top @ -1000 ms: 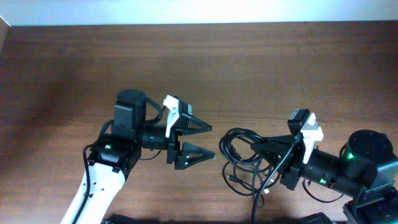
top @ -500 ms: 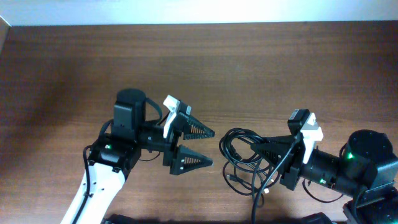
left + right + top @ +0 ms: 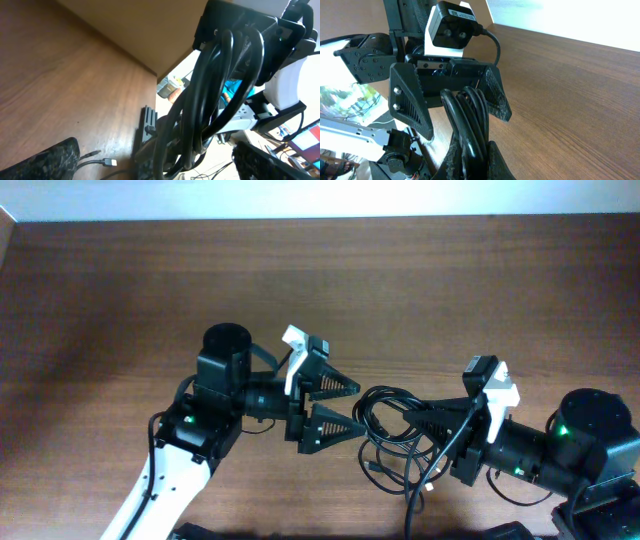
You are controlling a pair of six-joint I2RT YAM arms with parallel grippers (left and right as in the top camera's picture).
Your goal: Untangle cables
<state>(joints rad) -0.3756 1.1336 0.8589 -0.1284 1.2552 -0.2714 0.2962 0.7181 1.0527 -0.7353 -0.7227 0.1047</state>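
The cables are thin black cords knotted into one bundle of loops at the table's front right. My right gripper is shut on several strands of the cables and holds them up. My left gripper is open, its two fingertips just left of the bundle's left loops. In the left wrist view the cables hang close ahead between the open fingers, and a small plug with a silvery tip lies on the table. In the right wrist view the open left gripper stands right behind the held strands.
The brown wooden table fills the overhead view, with a pale wall strip along its far edge. A thick black robot cable runs down from the right arm to the front edge. Both arm bases sit at the front.
My left arm has moved right, bringing its open gripper up to the left side of the cable bundle. The right arm and the bundle have not moved.
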